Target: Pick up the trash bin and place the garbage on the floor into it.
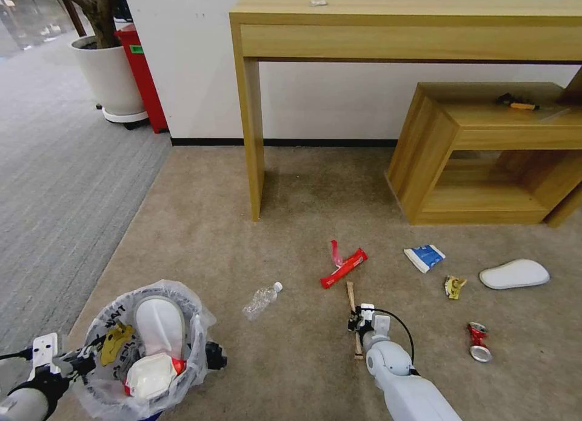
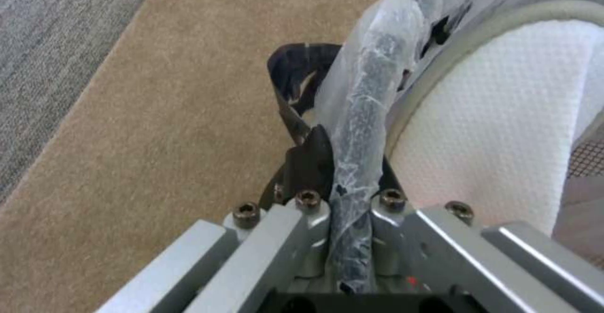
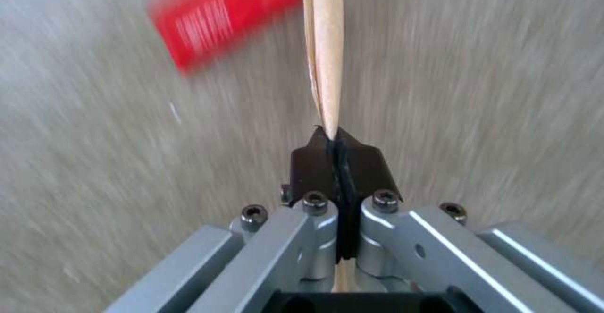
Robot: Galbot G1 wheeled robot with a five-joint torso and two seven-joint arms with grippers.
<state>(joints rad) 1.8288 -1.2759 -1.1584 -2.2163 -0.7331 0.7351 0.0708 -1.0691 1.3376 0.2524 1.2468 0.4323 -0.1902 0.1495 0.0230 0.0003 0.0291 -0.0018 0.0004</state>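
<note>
The left end effector [image 2: 343,171] is clenched on the rim of the one trash bin [image 1: 145,348], near left, which holds one white insole [image 1: 160,327]. The right end effector [image 3: 339,155] grips one wooden stick [image 3: 327,44]. On the beige floor [image 1: 200,227] lie one clear bottle [image 1: 262,300], two red wrappers [image 1: 343,265], one blue-white packet [image 1: 424,257], one yellow wrapper [image 1: 453,286], one insole [image 1: 514,274] and one crushed can [image 1: 478,341].

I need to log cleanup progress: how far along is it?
Done: left gripper holds the trash bin by its rim, an insole and wrappers inside. In hand: right gripper pinches the wooden stick. Left: bottle, red and yellow wrappers, packet, can, insole.
</note>
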